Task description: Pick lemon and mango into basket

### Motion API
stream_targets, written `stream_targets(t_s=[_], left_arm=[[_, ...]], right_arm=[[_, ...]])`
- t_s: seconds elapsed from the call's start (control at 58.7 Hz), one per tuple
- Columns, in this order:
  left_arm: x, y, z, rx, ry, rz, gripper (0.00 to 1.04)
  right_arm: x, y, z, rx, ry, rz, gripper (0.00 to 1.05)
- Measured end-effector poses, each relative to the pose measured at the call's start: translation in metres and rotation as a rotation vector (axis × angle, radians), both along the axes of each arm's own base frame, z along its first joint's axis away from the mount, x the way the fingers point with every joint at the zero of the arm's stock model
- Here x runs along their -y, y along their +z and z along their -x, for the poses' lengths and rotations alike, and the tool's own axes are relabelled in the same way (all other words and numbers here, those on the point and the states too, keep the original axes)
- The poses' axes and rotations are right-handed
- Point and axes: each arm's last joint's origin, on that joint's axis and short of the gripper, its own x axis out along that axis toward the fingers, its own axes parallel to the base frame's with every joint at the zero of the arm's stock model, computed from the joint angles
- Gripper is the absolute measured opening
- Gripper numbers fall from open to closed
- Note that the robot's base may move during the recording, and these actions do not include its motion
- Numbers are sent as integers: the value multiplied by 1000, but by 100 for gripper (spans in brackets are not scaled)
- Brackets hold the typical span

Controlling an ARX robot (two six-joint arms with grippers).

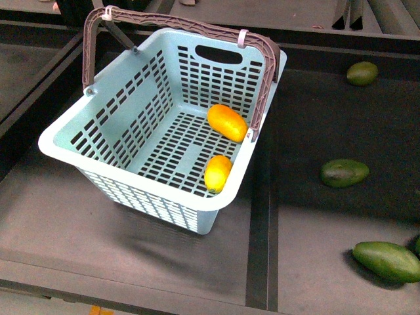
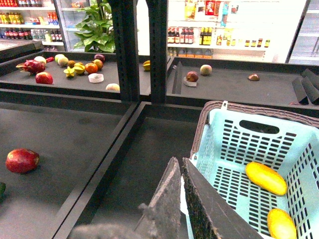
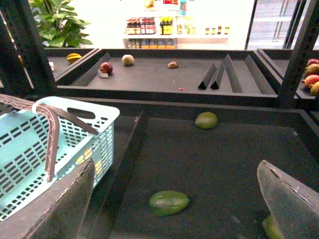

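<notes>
Left gripper [image 2: 180, 199] has its jaws pressed together on nothing, well clear of the basket [image 1: 62, 146]; right gripper [image 3: 174, 199] is spread wide and empty. Mango [image 1: 227, 122] and lemon [image 1: 217, 173] both lie inside, along the wall nearest the green fruits [image 1: 344, 172]. I judge that only a clean retreat remains, without knocking the rim. Dark shelf, shop behind.

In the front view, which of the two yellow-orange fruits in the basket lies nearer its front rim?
The lemon, paler and shorter; the mango lies farther back.
</notes>
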Motion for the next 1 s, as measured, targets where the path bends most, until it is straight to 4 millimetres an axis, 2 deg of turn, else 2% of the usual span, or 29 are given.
stream_targets(t_s=[0.511,0.613,1.004], left_arm=[[0,0,12,1,0,0,4],[0,-4,22,-10,0,0,4],[0,-3,22,-3,0,0,4]], right_arm=[[0,0,0,0,0,0,96],[0,0,0,0,0,0,96],[0,0,0,0,0,0,96]])
